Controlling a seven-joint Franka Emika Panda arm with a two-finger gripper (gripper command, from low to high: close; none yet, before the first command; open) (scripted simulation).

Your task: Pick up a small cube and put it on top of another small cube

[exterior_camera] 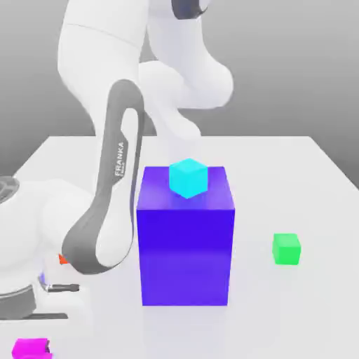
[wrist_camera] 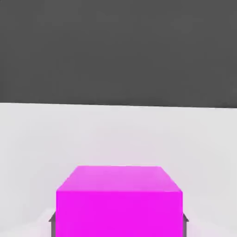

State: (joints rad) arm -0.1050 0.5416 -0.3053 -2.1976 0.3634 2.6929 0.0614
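1. We see the pink cube (wrist_camera: pixel 119 201) face-on, square, no long axis.
2. Plain, glossy magenta.
3. It sits on the table (exterior_camera: pixel 308 182), fingers (wrist_camera: pixel 52 222) clamped on its sides.

Cyan cube (exterior_camera: pixel 188 177) on top of big block (exterior_camera: pixel 186 245); green cube (exterior_camera: pixel 287 249) on table (exterior_camera: pixel 308 182) at exterior view's right; magenta cube (exterior_camera: pixel 31 348) near front-left corner.

Arm (exterior_camera: pixel 105 140) reads to me as glossy white plastic with smooth grey panels. Table (exterior_camera: pixel 308 182): matt white, faintly reflective near the big blue-purple block (exterior_camera: pixel 186 245). I note the magenta cube (wrist_camera: pixel 119 203), green cube (exterior_camera: pixel 287 249), cyan cube (exterior_camera: pixel 188 177): smooth, untextured, flat-coloured.
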